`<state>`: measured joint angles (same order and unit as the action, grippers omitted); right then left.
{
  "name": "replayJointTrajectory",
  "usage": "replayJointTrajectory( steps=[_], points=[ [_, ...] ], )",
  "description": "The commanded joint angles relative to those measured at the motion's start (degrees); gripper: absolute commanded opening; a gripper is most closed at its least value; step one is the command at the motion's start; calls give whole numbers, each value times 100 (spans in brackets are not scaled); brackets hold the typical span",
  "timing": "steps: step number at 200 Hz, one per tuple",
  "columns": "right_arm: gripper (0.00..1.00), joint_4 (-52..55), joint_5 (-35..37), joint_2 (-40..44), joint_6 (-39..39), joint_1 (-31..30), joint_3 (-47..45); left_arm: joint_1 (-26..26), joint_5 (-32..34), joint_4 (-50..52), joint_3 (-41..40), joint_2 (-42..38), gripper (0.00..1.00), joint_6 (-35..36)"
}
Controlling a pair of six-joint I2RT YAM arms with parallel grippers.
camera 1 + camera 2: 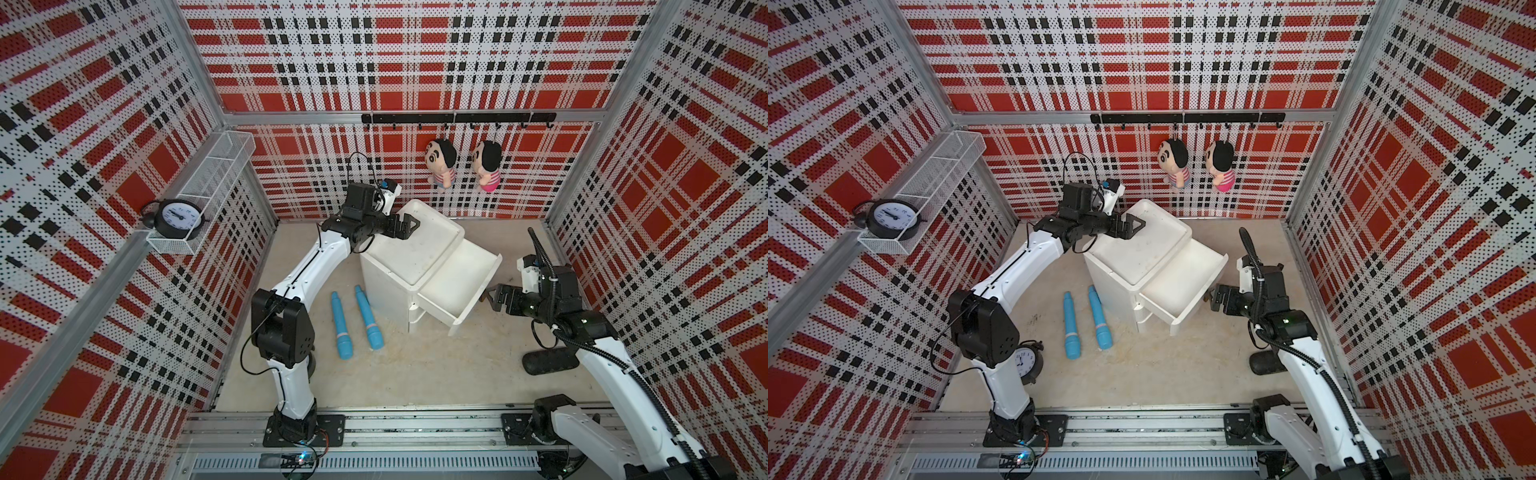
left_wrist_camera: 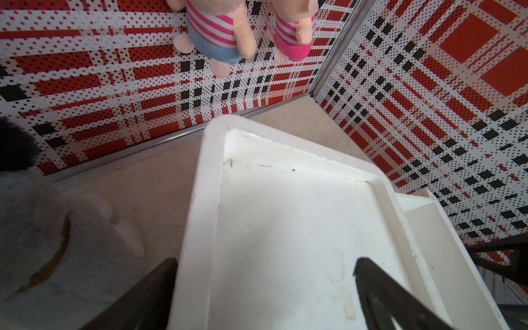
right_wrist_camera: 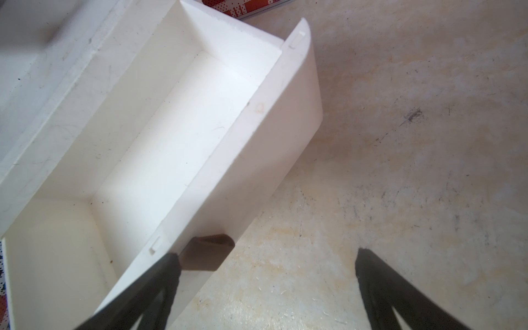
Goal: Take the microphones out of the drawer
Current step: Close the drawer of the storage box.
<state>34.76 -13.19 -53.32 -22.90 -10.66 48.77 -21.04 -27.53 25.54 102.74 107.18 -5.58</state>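
Two blue microphones (image 1: 341, 326) (image 1: 369, 318) lie side by side on the table, left of the white cabinet (image 1: 399, 266). In both top views the cabinet's top drawer (image 1: 457, 282) (image 1: 1183, 282) stands pulled out. The right wrist view shows the drawer (image 3: 171, 128) with nothing inside. My left gripper (image 1: 409, 226) (image 2: 264, 263) hovers open over the cabinet's top (image 2: 285, 214). My right gripper (image 1: 492, 297) (image 3: 268, 254) is open beside the drawer front. One of its fingers (image 3: 160, 280) sits next to the brown handle (image 3: 208, 253).
Two plush dolls (image 1: 440, 162) (image 1: 487, 165) hang from a hook rail on the back wall. A black clock (image 1: 178, 218) sits in a wire shelf on the left wall; another clock (image 1: 1025, 361) stands behind my left arm. A black oblong object (image 1: 548, 360) lies at the right.
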Motion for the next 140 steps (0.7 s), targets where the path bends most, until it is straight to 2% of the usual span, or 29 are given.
replayJointTrajectory(
  steps=[1,73,140],
  points=[
    [100,-425,-17,-121,-122,-92,-69,-110,-542,56,-122,-109,98,-63],
    [100,-879,33,-350,-297,-351,-35,-119,-666,-23,-184,-128,98,-124],
    [100,-1532,197,-906,-518,-689,18,-124,-765,-50,-200,-111,98,-177]
  ],
)
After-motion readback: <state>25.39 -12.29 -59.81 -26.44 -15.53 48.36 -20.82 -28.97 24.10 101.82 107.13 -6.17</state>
